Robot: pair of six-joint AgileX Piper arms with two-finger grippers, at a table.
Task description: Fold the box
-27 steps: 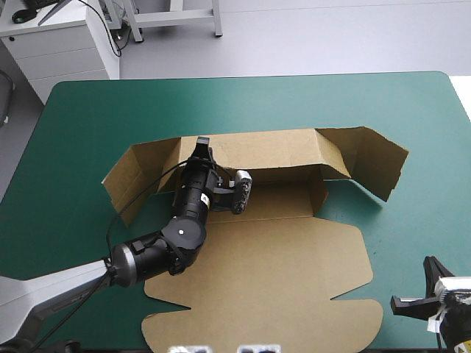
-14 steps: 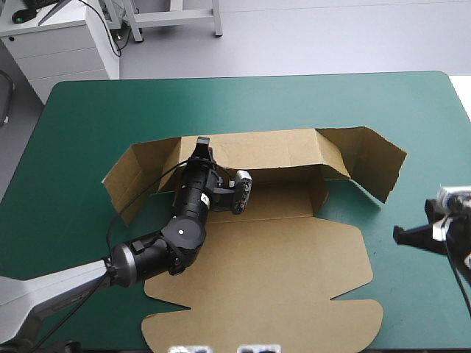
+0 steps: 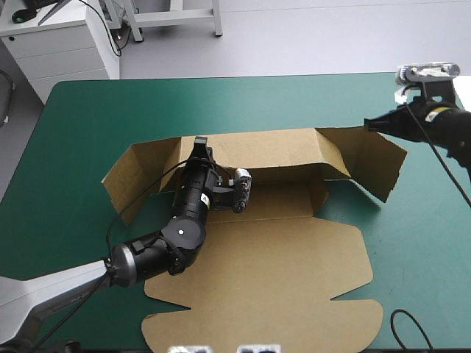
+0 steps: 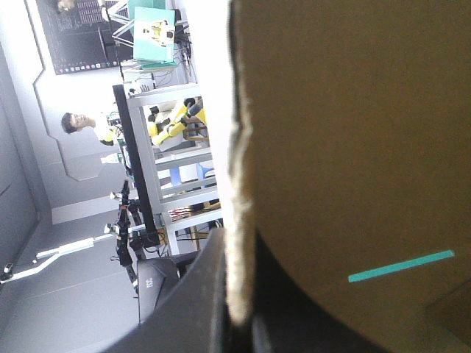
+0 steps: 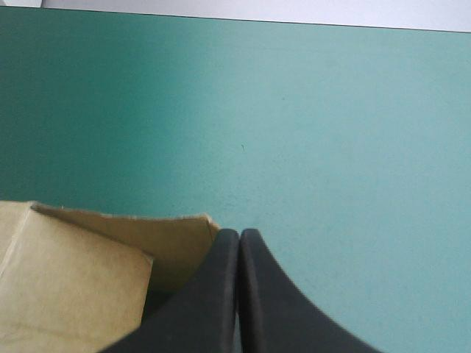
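The brown box (image 3: pixel 280 257) lies in the middle of the teal-green cover (image 3: pixel 81 125). Its wide lid is flat toward the near edge and its far wall is raised, with a flap angled out at each end. The left gripper (image 3: pixel 201 142) has its 2 black fingers clamped on the top edge of that wall, near its left end. The right gripper (image 3: pixel 370 126) hovers just beside the right flap's far corner, its 2 fingers pressed together on nothing.
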